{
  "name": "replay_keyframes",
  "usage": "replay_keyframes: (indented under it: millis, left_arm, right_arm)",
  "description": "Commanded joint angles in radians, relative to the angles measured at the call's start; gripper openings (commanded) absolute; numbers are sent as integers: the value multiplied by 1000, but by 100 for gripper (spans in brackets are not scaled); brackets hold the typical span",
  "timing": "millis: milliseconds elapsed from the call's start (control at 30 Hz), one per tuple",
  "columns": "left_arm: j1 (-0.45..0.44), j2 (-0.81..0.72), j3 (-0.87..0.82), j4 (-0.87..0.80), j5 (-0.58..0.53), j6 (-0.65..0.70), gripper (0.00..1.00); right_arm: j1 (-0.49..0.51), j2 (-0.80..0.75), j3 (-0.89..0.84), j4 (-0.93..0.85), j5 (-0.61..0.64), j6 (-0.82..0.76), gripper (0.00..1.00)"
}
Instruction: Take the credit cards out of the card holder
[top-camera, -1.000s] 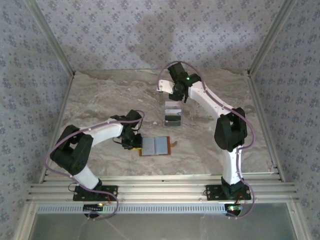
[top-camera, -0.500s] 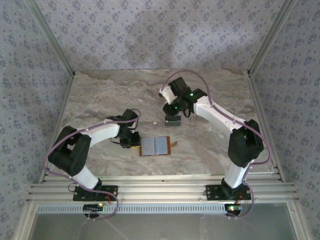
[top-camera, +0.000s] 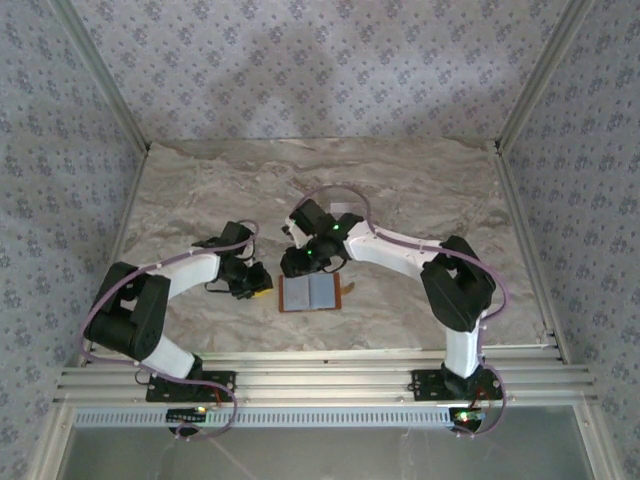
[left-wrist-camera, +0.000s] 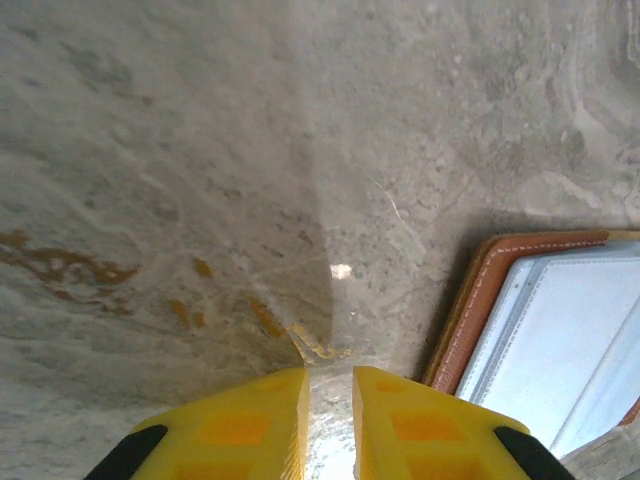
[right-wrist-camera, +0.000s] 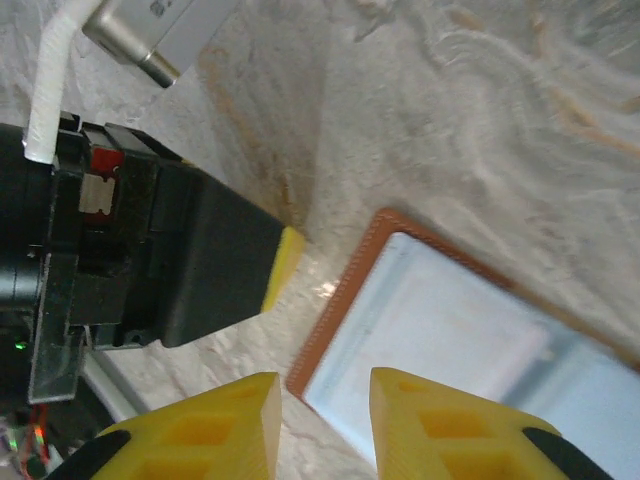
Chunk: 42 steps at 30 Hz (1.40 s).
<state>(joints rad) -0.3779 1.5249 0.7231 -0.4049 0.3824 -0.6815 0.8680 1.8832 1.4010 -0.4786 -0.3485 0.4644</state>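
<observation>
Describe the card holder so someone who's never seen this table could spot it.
On the marble table, look at the middle of the near half, just right of the left gripper. The card holder lies open and flat there, its orange-brown border and pale grey-blue lining standing out from the grey stone.

No readable text or marks; the card holder (right-wrist-camera: 450, 340) seems blank, though blurred.

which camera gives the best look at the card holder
Top external: the whole card holder lies open, snap tab included. Left wrist catches just one leather corner and some lining; right wrist shows more but crops it.
</observation>
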Motion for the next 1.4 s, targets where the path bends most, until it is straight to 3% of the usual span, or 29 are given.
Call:
replay_keyframes:
  millis: [0,500,800,1367]
  left_arm:
    - [18,-33,-14,15,27,-4,20]
    - [30,-64,-39,17,67,-4,21]
    - [28,-53,-17,13,87,-6,21]
    - [-24,-48,16,34,89,-59,21]
  right_arm:
    - [28,46,9,49,-36,95,31]
    - [58,154,-28,66,3,204,23]
    - [56,112,-73,22,67,201,22]
    - [54,33,-150,52,75,213,25]
